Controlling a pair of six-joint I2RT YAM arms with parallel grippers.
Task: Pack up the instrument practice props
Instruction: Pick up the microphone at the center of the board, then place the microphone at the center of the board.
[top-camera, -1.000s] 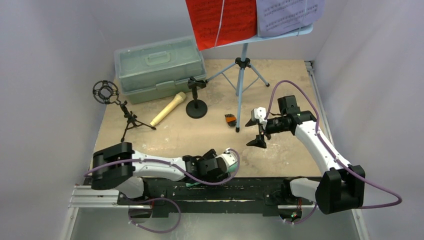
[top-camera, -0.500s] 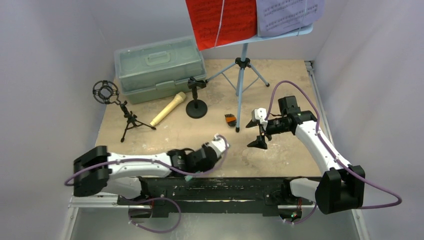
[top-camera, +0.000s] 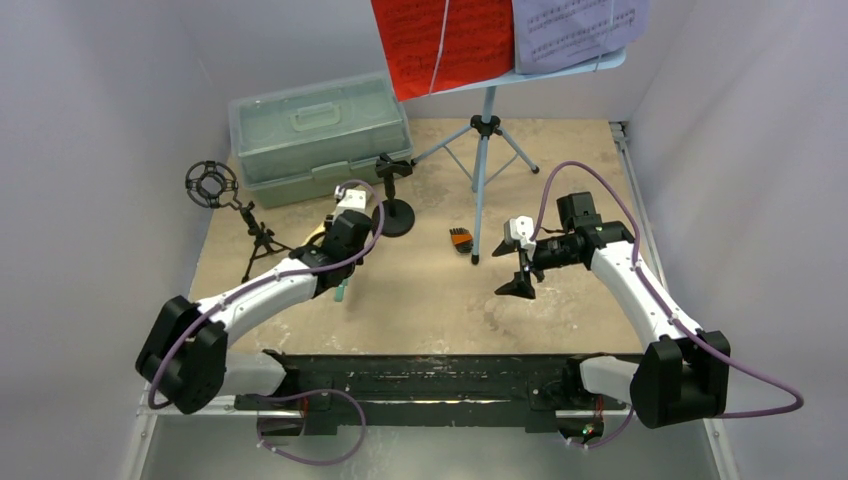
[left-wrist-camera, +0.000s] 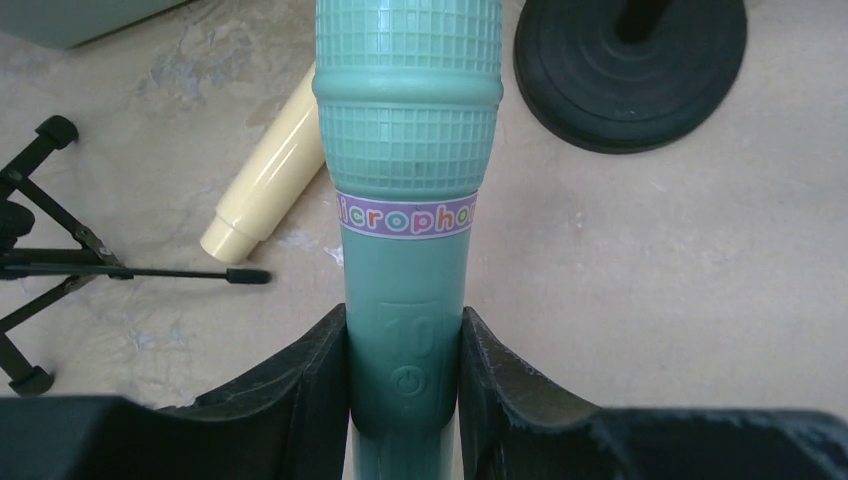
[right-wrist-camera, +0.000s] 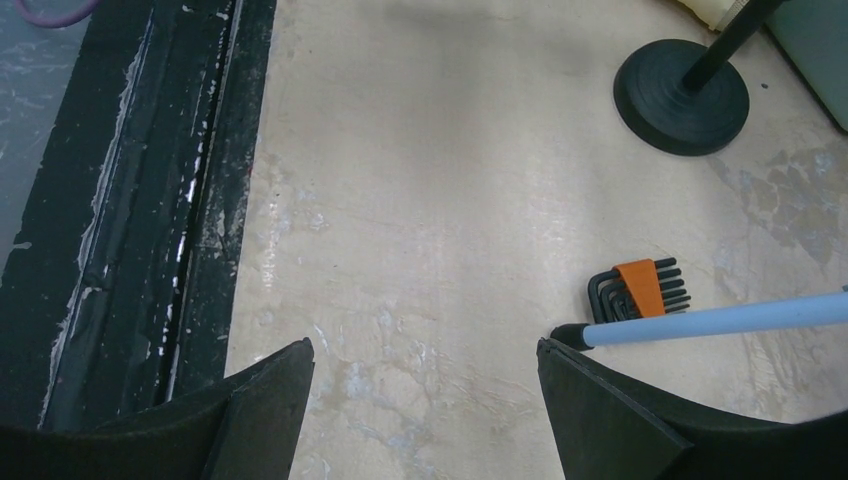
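left fingers (left-wrist-camera: 300, 390): pinching the teal microphone (left-wrist-camera: 407, 150) by its handle.
microphone axis: straight out from the fingers, head leading, above the table (left-wrist-camera: 650, 280).
case (top-camera: 320, 135): ahead of the left fingers, lid shut; left arm nearer.
right fingers (right-wrist-camera: 270, 390): spread, empty, beside a rack leg (right-wrist-camera: 700, 320).

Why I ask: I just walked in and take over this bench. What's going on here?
The left gripper is shut on the teal toy microphone, holding its handle over the table near the tan microphone and the round-base mic holder. The right gripper is open and empty, hovering by a foot of the light-blue music rack. The red sheet and purple sheet sit on the rack, and the pale green case is shut.
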